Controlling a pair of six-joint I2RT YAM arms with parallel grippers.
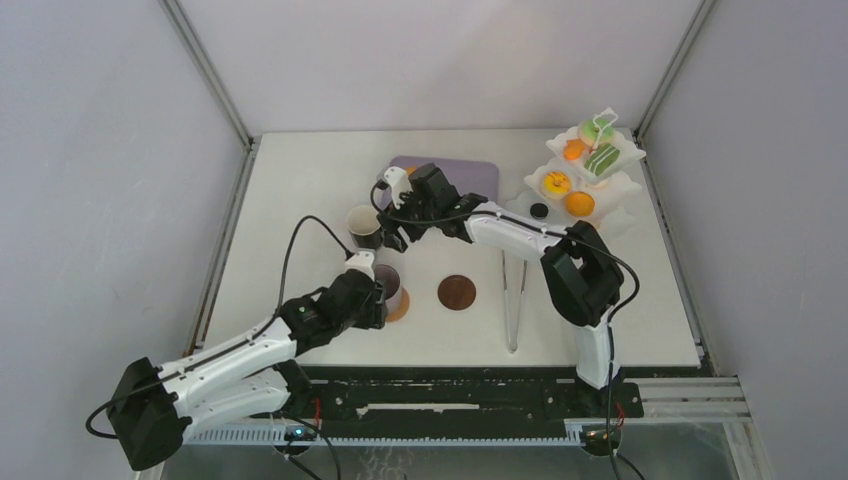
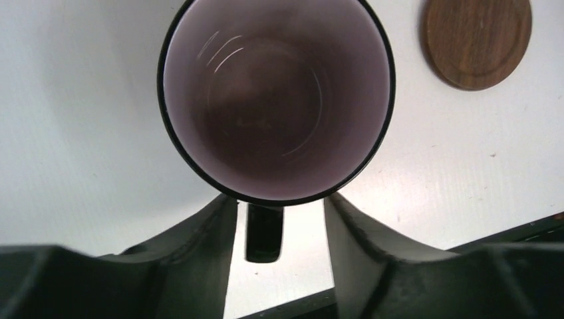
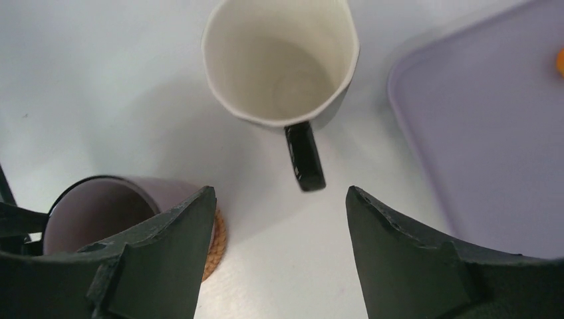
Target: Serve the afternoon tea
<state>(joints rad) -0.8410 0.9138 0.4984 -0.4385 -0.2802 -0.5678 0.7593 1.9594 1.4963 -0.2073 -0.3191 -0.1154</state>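
Observation:
The mauve mug [image 1: 388,283] stands on a round brown coaster [image 1: 401,306] left of centre. My left gripper [image 1: 372,292] is open; in the left wrist view [image 2: 279,209] the mug's dark handle [image 2: 264,232] sits between the jaws with a gap on each side. The dark mug with white inside [image 1: 364,226] stands on the bare table further back. My right gripper [image 1: 393,237] is open and empty just right of it; its wrist view [image 3: 279,199] looks down on that mug [image 3: 279,60] and its handle [image 3: 304,156]. The second coaster [image 1: 456,292] lies bare.
The white three-tier stand [image 1: 622,185] at the back right holds several doughnuts and macarons. The lilac tray [image 1: 465,176] lies behind my right wrist. Long white tongs [image 1: 513,295] lie right of the bare coaster. Grey walls enclose the table.

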